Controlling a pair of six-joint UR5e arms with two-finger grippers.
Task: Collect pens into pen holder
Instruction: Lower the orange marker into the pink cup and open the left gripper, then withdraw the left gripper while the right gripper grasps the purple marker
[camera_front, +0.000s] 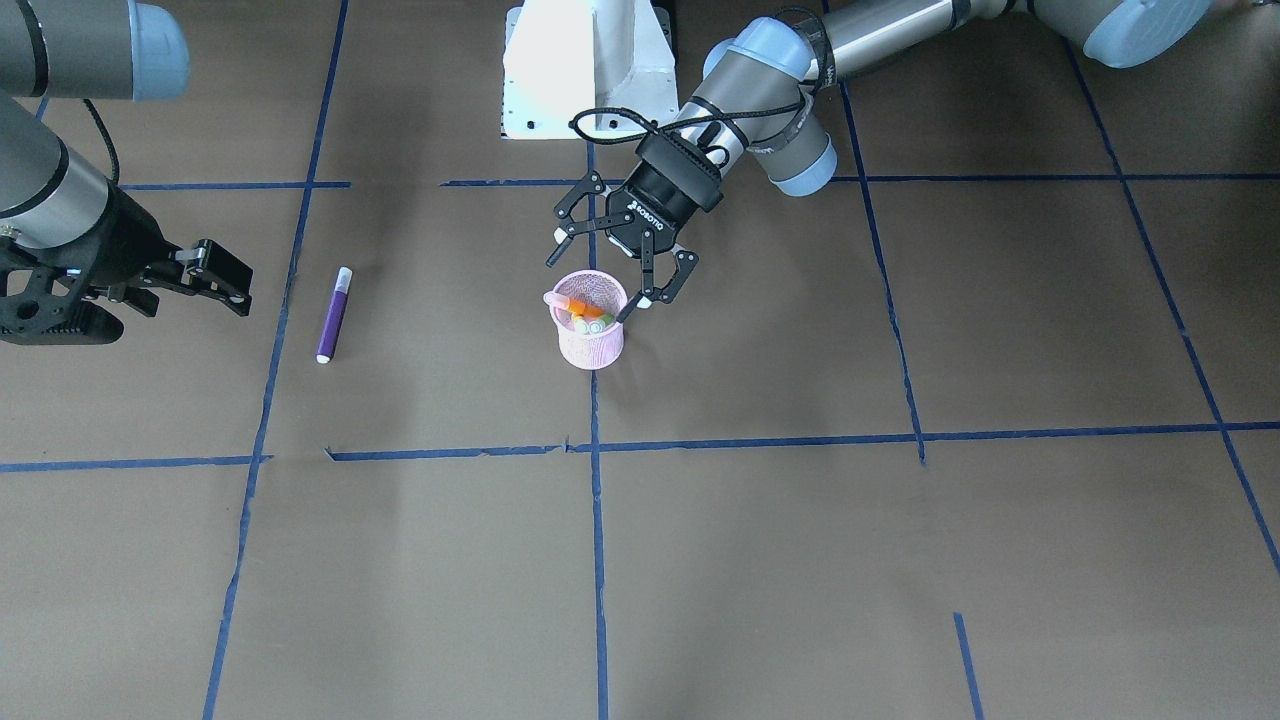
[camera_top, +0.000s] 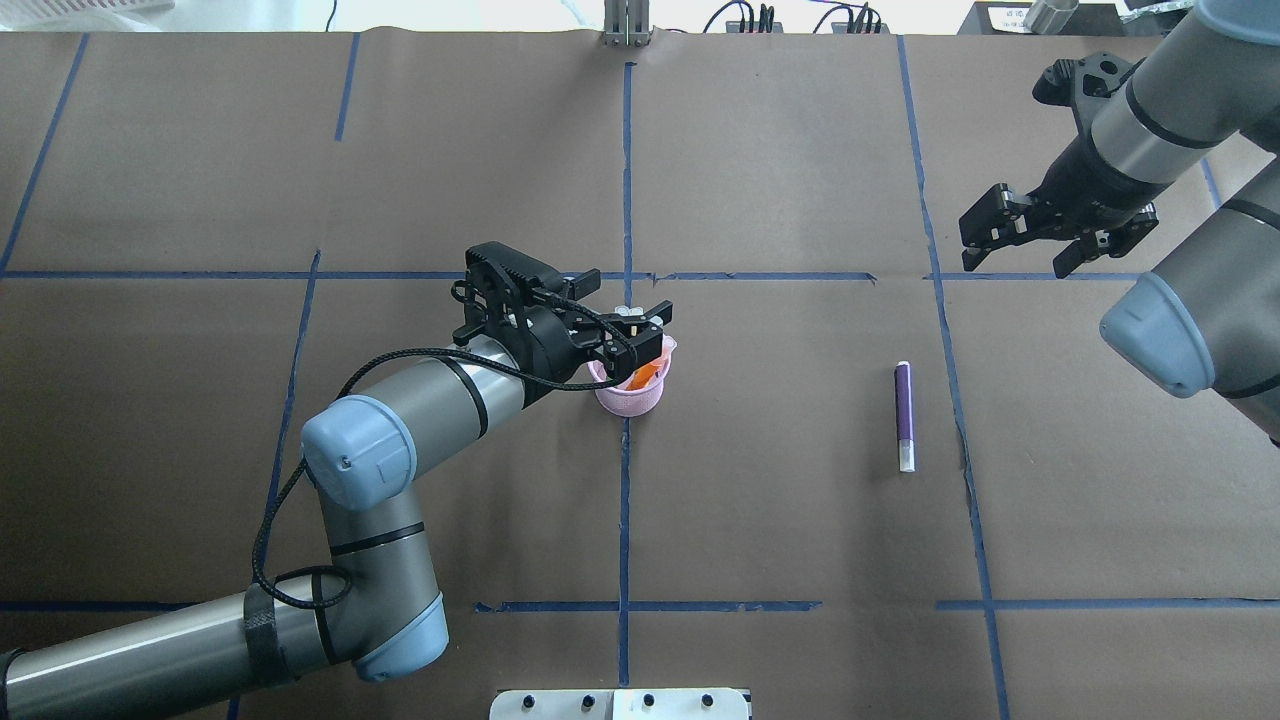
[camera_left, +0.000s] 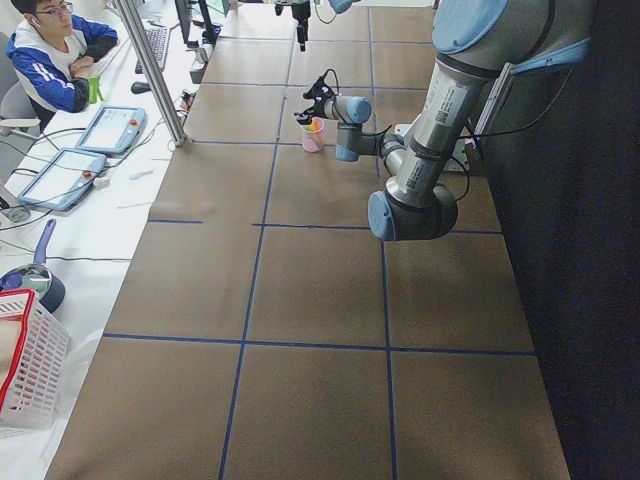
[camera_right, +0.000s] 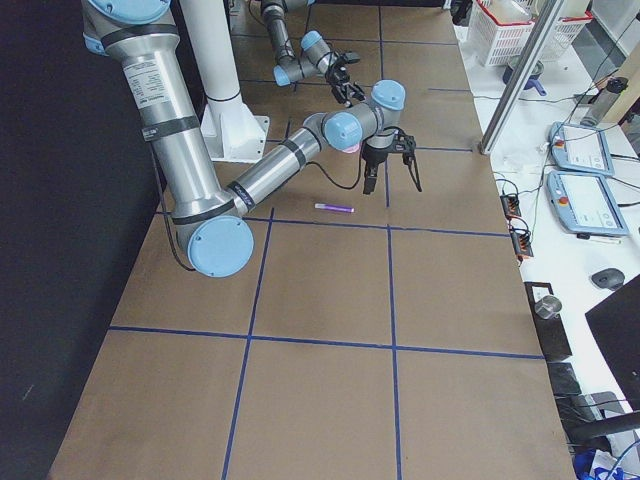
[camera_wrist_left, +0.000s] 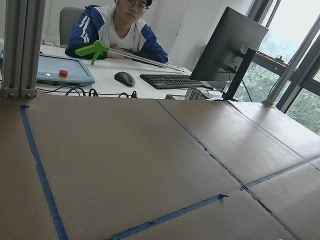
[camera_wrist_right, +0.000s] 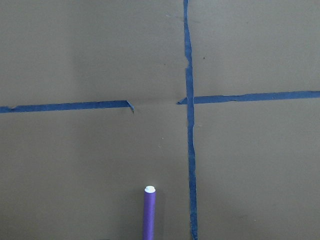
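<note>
The left gripper (camera_front: 610, 280) was held spread over the holder (camera_front: 592, 348); the right gripper (camera_top: 1018, 262) was held spread, apart from the purple pen (camera_top: 904, 415).

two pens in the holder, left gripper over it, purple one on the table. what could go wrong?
1. The left gripper is open, a finger by the holder rim; retreating could snag and tip it.
2. The orange pen leans on the rim; a third pen may knock it out.
3. The purple pen lies flat; it may roll as the right gripper closes.

Grey arms (camera_top: 430, 395), blue joint caps (camera_top: 355, 450), black cable (camera_top: 400, 352)
</note>
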